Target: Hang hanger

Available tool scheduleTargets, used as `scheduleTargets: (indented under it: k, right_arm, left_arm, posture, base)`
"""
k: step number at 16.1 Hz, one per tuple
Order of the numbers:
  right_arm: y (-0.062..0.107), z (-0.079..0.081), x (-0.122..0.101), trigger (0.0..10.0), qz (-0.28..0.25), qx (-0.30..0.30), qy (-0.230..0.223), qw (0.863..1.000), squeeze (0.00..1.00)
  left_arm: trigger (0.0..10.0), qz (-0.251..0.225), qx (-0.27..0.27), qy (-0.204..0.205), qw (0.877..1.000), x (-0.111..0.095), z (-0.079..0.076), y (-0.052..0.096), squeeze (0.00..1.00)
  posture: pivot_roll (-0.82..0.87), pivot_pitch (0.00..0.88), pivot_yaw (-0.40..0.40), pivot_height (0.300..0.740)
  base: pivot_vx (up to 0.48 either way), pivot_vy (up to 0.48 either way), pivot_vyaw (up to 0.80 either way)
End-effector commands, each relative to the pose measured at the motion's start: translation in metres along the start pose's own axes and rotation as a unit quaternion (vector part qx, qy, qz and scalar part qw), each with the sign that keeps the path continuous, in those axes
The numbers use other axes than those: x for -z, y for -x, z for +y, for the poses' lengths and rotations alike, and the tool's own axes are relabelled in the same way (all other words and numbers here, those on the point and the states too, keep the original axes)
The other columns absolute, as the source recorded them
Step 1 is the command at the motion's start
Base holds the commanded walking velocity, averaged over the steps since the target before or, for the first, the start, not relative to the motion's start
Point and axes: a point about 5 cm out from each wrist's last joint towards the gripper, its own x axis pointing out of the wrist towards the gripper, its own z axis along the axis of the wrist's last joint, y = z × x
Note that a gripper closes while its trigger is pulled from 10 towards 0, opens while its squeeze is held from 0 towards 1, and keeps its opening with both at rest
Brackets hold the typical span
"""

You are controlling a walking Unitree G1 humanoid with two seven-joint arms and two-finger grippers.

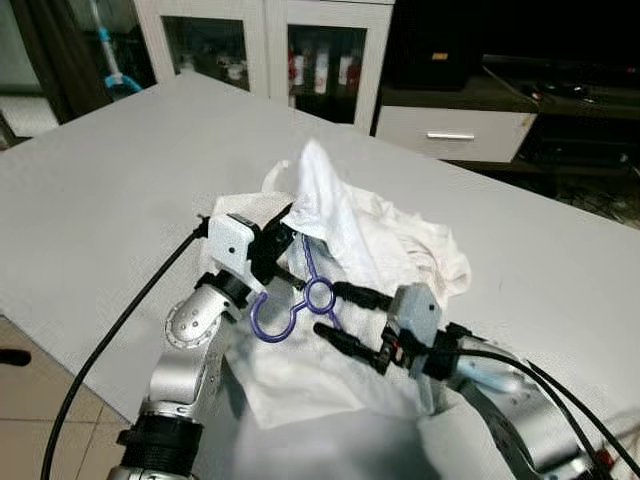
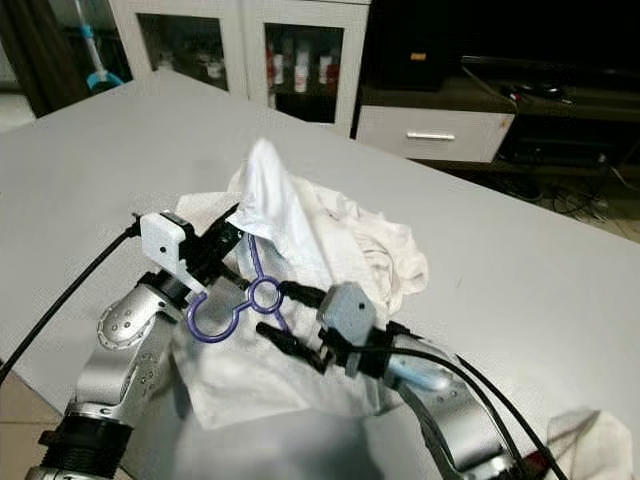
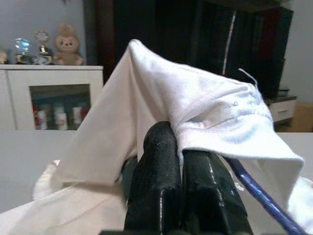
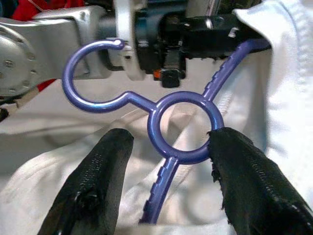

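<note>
A purple plastic hanger lies on a crumpled white garment on the grey table. Its hook points toward the left arm, and one of its arms runs up under the cloth. My left gripper is shut on a fold of the garment, holding it up in a peak just above the hanger arm. My right gripper is open, one finger on each side of the hanger's ring; one fingertip touches the ring.
A white glass-door cabinet and a low drawer unit stand behind the table. A second white cloth lies at the near right. The table edge and tiled floor are at the near left. A black cable trails from the left arm.
</note>
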Motion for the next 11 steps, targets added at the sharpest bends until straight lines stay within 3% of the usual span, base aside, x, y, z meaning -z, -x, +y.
scheduleTargets:
  k: [1,3,8,9,10,11]
  right_arm:
    - [-0.001,-0.006,0.001,10.0,0.009,0.019,0.024,0.999,0.03]
    - [-0.006,-0.011,-0.002,10.0,0.012,0.046,0.068,0.997,0.02]
    - [-0.003,-0.019,-0.008,10.0,-0.005,0.106,0.115,0.988,0.02]
    - [-0.004,-0.018,-0.007,8.5,-0.007,0.106,0.116,0.988,0.02]
    - [-0.006,-0.017,-0.008,2.4,-0.01,0.105,0.118,0.987,0.02]
    - [-0.006,-0.016,-0.008,0.0,-0.015,0.106,0.117,0.987,0.01]
  left_arm:
    - [0.0,-0.008,0.011,-0.004,1.0,-0.004,-0.005,0.0,0.0]
    - [0.0,-0.007,0.007,-0.004,1.0,-0.004,-0.005,0.002,0.0]
    - [0.0,-0.006,0.005,-0.003,1.0,-0.004,-0.005,0.002,0.0]
    - [0.0,-0.006,0.006,-0.002,1.0,-0.004,-0.006,0.002,0.0]
    - [0.0,-0.006,0.008,-0.002,1.0,-0.005,-0.006,0.002,0.0]
    - [0.0,-0.006,0.008,-0.002,1.0,-0.005,-0.006,0.001,0.0]
  posture:
    - [0.03,0.071,-0.035,0.74]
    - [0.04,0.071,-0.037,0.74]
    - [0.04,0.069,-0.033,0.74]
    - [0.04,0.069,-0.033,0.74]
    - [0.03,0.069,-0.031,0.74]
    - [0.03,0.07,-0.029,0.74]
  base:
    - [0.0,0.0,0.0]
    - [0.0,0.0,0.0]
    - [0.0,0.0,0.0]
    - [0.0,0.0,0.0]
    - [0.0,0.0,0.0]
    - [0.0,0.0,0.0]
